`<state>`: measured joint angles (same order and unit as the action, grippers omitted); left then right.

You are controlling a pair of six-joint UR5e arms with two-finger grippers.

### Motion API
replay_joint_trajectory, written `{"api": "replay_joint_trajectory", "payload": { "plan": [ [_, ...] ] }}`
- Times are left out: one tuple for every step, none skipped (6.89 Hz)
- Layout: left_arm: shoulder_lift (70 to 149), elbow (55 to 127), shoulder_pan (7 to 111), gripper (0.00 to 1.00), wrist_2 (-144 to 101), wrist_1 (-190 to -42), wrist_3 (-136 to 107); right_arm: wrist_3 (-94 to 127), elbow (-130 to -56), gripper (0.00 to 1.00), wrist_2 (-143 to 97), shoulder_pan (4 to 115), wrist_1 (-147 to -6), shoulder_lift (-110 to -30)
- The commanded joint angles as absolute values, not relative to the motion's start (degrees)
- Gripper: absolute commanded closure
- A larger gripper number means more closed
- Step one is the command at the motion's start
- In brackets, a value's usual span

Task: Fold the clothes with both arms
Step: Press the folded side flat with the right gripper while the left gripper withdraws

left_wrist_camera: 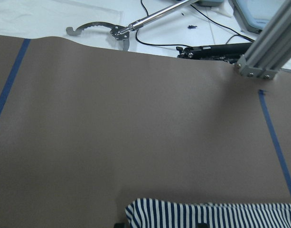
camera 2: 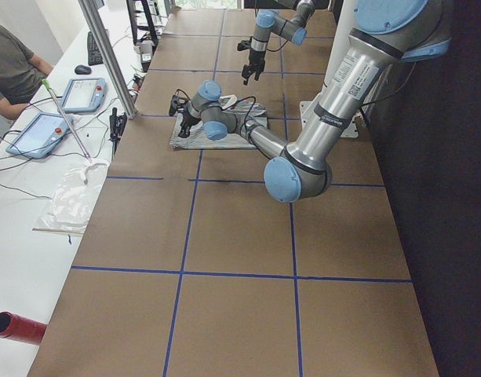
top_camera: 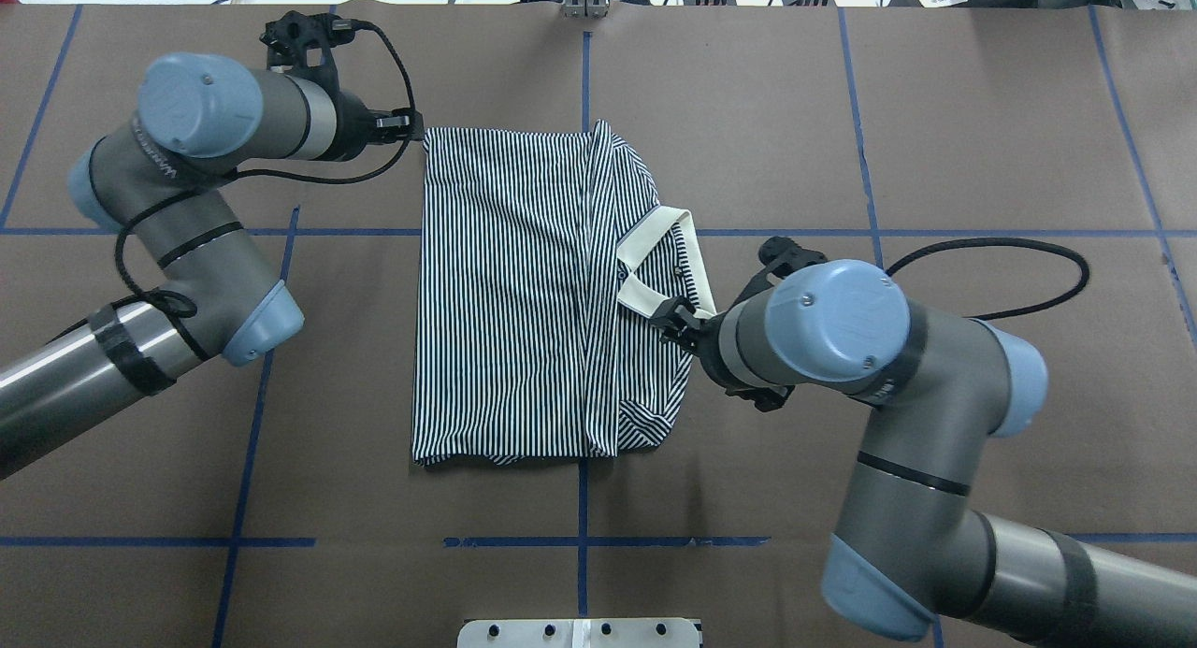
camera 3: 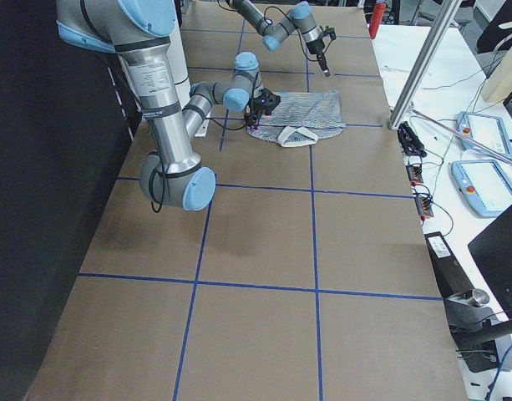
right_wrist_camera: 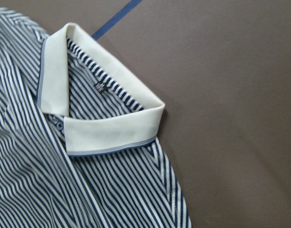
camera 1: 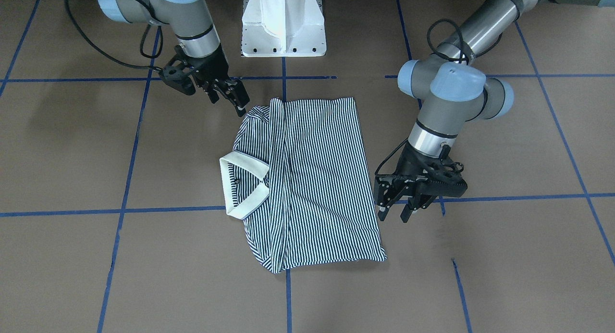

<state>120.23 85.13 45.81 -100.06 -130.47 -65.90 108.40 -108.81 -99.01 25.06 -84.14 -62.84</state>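
Observation:
The clothes, a navy-and-white striped polo shirt (camera 1: 317, 179) (top_camera: 505, 293), lie flat on the brown table, folded into a rectangle. The cream collar (camera 1: 245, 189) (top_camera: 655, 255) (right_wrist_camera: 112, 128) is on the robot's right side. My left gripper (camera 1: 394, 213) (top_camera: 407, 124) hovers open just off the shirt's far left corner, holding nothing. The left wrist view shows the shirt's edge (left_wrist_camera: 207, 213). My right gripper (camera 1: 228, 98) (top_camera: 675, 323) is open beside the shoulder near the collar, also holding nothing. Only the left wrist view shows its own fingertips.
The white pedestal base (camera 1: 283, 25) (top_camera: 580, 632) stands at the robot's side of the table. Blue tape lines (camera 1: 125, 179) grid the brown surface. Beyond the far edge are an aluminium post (left_wrist_camera: 268, 47), cables, teach pendants (camera 2: 36, 133) and a seated person (camera 2: 12, 71).

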Motion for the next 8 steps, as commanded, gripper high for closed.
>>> {"api": "replay_joint_trajectory", "payload": {
  "plan": [
    [116.7, 90.2, 45.9, 0.41, -101.0, -129.1, -65.9, 93.3, -102.1, 0.00, -99.1, 21.5, -88.6, -56.1],
    [116.6, 90.2, 45.9, 0.41, -101.0, -128.5, -66.0, 84.0, -102.0, 0.00, -98.7, 19.6, -90.3, -55.7],
    [116.3, 90.3, 45.9, 0.41, -101.0, -128.5, -66.0, 78.3, -100.5, 0.00, -98.3, 18.4, -95.9, -52.5],
    [116.3, 91.1, 45.9, 0.41, -101.0, -127.9, -66.2, 72.0, -97.6, 0.00, -98.3, 18.2, -98.1, -49.9],
    [116.4, 91.9, 45.8, 0.41, -101.0, -125.9, -66.2, 70.7, -97.0, 0.00, -98.3, 17.8, -100.1, -48.6],
    [116.4, 91.9, 45.8, 0.41, -101.0, -125.8, -66.3, 69.7, -93.6, 0.00, -98.3, 17.7, -100.8, -45.9],
    [116.4, 91.9, 45.8, 0.41, -101.0, -125.7, -66.3, 69.3, -90.5, 0.00, -98.3, 17.7, -100.8, -44.2],
    [116.4, 91.9, 45.8, 0.41, -101.0, -125.7, -66.3, 68.7, -90.4, 0.00, -98.3, 17.7, -101.1, -44.6]
  ]
}}
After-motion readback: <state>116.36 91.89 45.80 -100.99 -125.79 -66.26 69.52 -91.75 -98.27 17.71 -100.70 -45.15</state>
